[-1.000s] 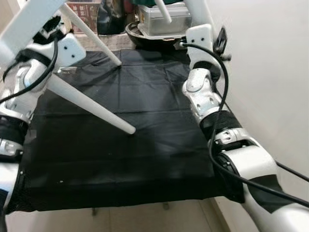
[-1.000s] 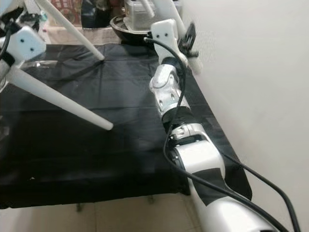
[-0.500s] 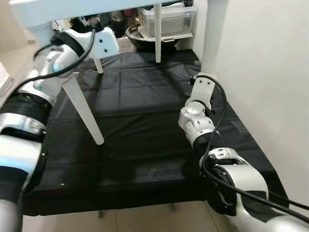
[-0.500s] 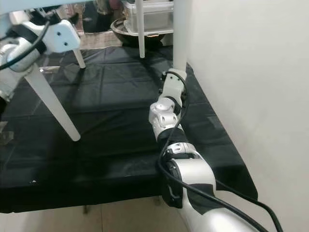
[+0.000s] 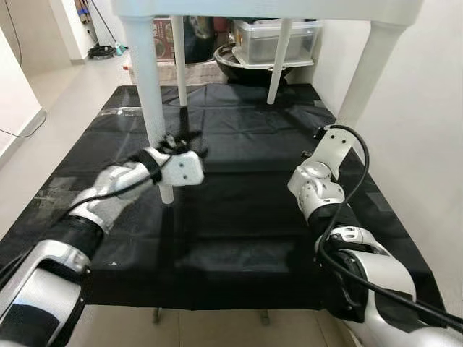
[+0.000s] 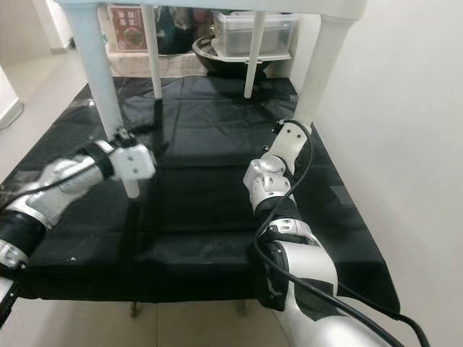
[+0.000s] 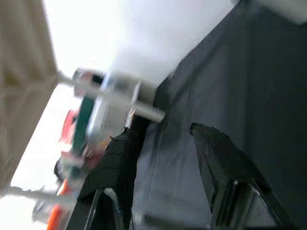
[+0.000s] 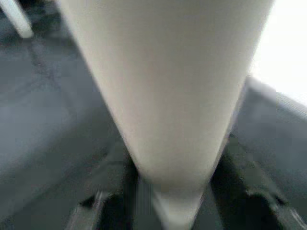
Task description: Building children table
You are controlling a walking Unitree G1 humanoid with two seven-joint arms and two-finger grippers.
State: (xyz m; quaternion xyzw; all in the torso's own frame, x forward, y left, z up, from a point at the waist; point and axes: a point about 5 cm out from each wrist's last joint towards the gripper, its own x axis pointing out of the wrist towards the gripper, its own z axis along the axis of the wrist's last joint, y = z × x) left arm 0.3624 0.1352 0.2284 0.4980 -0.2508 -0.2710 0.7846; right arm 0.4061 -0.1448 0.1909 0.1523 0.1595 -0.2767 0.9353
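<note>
white table (image 5: 289, 9) stands upright on a black sheet (image 5: 239, 217). left pincer (image 5: 177, 141) reaches low beside the near-left leg (image 5: 148, 87), fingers (image 7: 216, 163) apart, nothing between them in its wrist view. right pincer (image 5: 322, 134) clasps the near-right leg (image 8: 168, 96), seen close in its wrist view.

4 table legs (image 5: 153, 79) fence open black mat (image 5: 239, 210)

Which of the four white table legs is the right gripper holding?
The near right leg, closest to the wall. The right gripper is clamped low on it; the right wrist view shows it between the fingers. The left gripper is at the near left leg.
</note>
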